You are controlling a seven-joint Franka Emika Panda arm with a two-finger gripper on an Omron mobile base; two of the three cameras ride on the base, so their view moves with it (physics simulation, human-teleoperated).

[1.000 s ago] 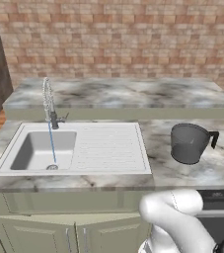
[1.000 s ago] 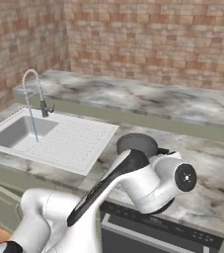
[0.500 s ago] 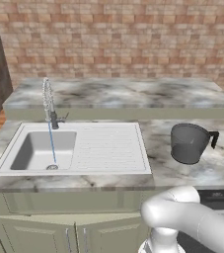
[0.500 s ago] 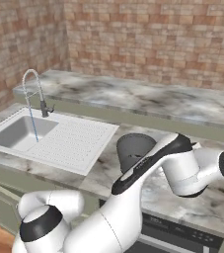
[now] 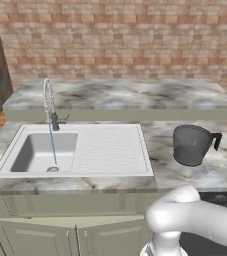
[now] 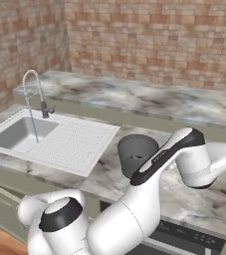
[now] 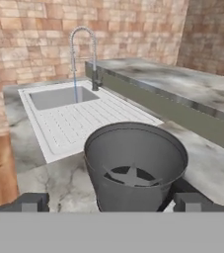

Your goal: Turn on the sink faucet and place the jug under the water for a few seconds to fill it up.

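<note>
the faucet (image 5: 49,102) is on, water (image 5: 52,145) falls into the sink (image 5: 35,152); the jug (image 7: 133,168) stands on the right counter in front of the wide gripper (image 7: 111,201) fingers, ungripped, unfilled.

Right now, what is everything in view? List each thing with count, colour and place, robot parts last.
sink: one, light grey-white, set in the front counter on the left, basin at its left end, ribbed draining board to the right.
sink faucet: one, chrome with a dark base, behind the basin.
water: one thin blue stream, falling from the faucet into the basin.
jug: one, dark grey, upright on the counter to the right of the sink.
counter: marble grey, with a raised ledge behind it.
brick wall: reddish, behind the ledge.
cabinet doors: pale green, under the sink.
tool: one, dark tips, open, on either side of the jug's base in the hand view, not closed on it.
</note>
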